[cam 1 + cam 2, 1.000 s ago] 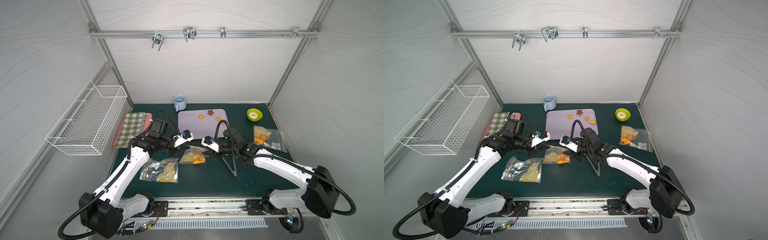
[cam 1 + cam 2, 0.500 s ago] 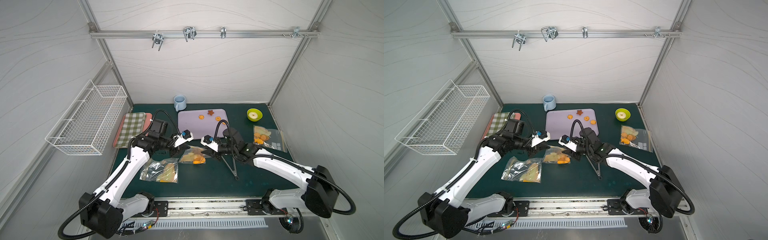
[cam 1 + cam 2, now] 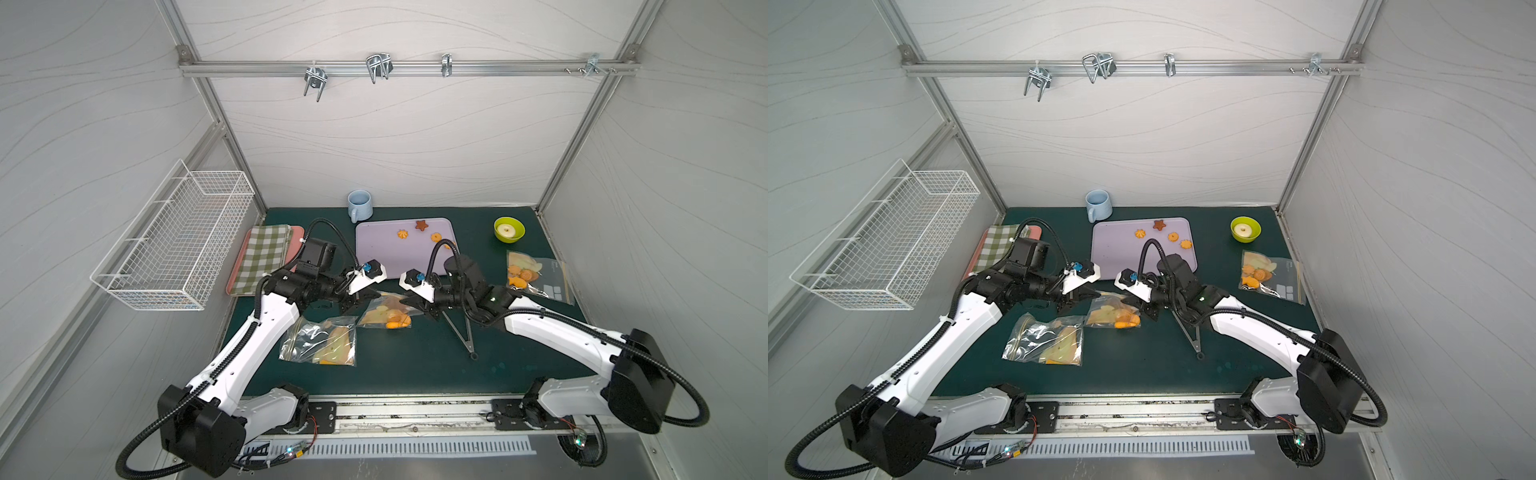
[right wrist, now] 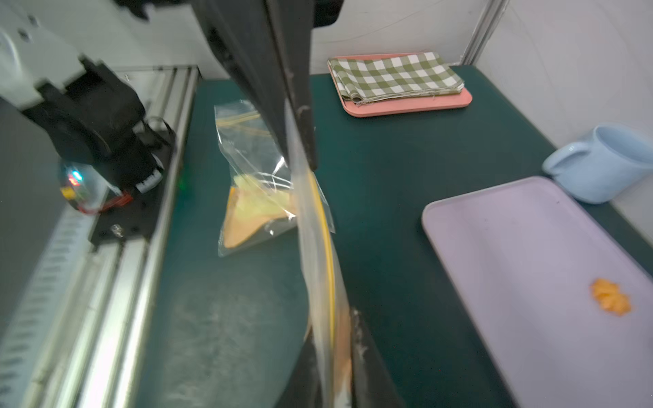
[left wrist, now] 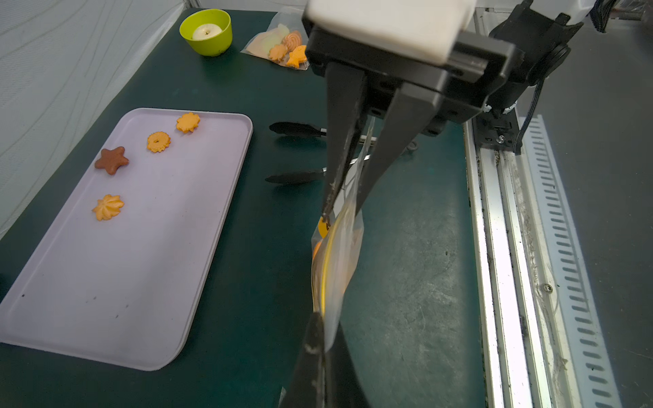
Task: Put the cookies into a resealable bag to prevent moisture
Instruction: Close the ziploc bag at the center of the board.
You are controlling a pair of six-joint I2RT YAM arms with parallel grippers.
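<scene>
A clear resealable bag [image 3: 384, 316] with a yellow zip strip hangs stretched between my two grippers above the green mat, orange cookies [image 3: 395, 323] inside. My left gripper [image 3: 370, 297] is shut on one end of its top edge [image 5: 319, 339]. My right gripper [image 3: 409, 305] is shut on the other end [image 4: 332, 353]. Loose cookies lie on the lilac tray [image 3: 374, 257] behind: an orange swirl [image 5: 108, 207], a brown star [image 5: 111, 160], and two orange rounds [image 5: 158, 142].
A second bag [image 3: 322, 343] with yellow pieces lies front left, and a third bag [image 3: 532, 278] with cookies at the right. Black tongs [image 3: 459, 332] lie under my right arm. At the back stand a green bowl [image 3: 509, 229], a blue mug [image 3: 359, 205] and a checked cloth [image 3: 264, 257].
My right gripper has closed onto the bag's edge. Both arms and the bag have hardly moved.
</scene>
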